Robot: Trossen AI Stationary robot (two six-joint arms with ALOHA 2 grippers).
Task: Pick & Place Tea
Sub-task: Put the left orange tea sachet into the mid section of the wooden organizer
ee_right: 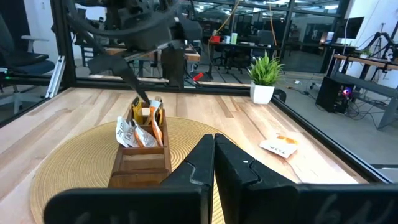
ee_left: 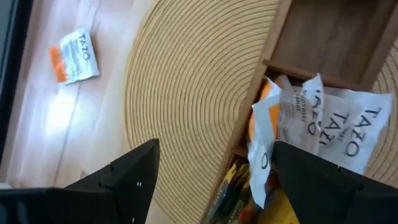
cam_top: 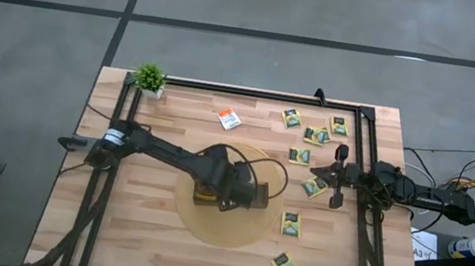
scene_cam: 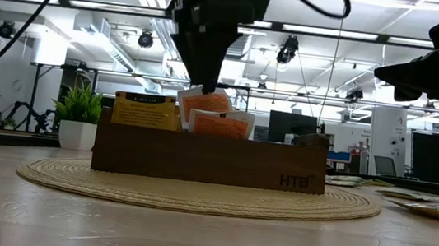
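Observation:
A long brown wooden tray lies on a round woven mat. Several tea sachets stand in two neighbouring compartments at one end of the tray: white-and-orange ones in one and dark yellow ones in the other. My left gripper hangs open over that end, pointing steeply down, with one finger over the sachets and the other over the mat outside the tray wall. A white-and-orange sachet lies flat on the table beyond the mat. Several dark-and-yellow sachets lie flat at the right. My right gripper waits shut at the right edge, level. My left gripper stands with open jaws straight over the upright sachets in the tray. Whether a fingertip touches their top edges, I cannot tell. Nothing is pinched between the fingers.
A small potted plant stands at the far left corner. A black frame runs along the table's far and side edges. Bare wood lies near the front edge, left of the mat.

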